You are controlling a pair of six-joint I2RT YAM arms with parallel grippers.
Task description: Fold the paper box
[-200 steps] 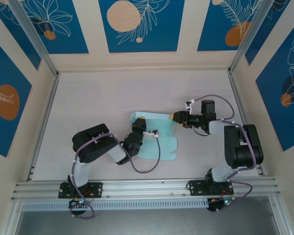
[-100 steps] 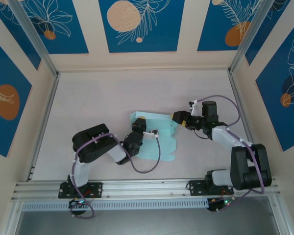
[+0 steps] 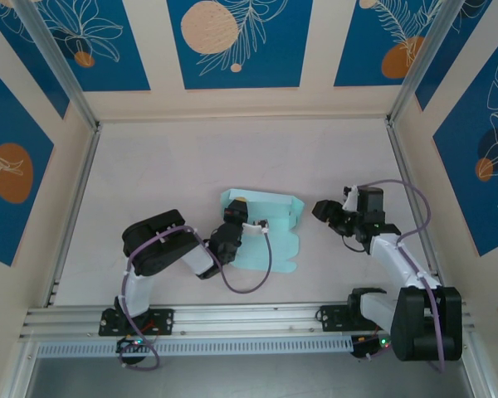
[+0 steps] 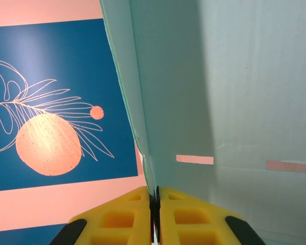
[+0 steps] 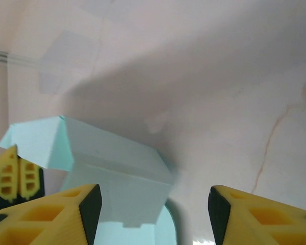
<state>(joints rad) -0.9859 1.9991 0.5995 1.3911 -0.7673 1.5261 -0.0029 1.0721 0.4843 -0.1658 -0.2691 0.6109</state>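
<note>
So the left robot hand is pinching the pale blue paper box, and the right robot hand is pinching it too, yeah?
Not quite. The left gripper is shut on the pale light-blue card paper box, but the right gripper isn't pinching it. The right wrist view shows its yellow fingers spread open with nothing between them, and the box lies ahead of them.

i'm looking into a robot test cell in a lab: the left arm (image 3: pixel 158 245) and right arm (image 3: pixel 394 257) are bolted to an aluminium rail (image 3: pixel 249 317) at the edge of a pale table (image 3: pixel 174 166), boxed in by metal frame posts (image 3: pixel 56 66) and printed blue wall panels (image 3: pixel 266 58) with orange discs and leaf outlines.
</note>
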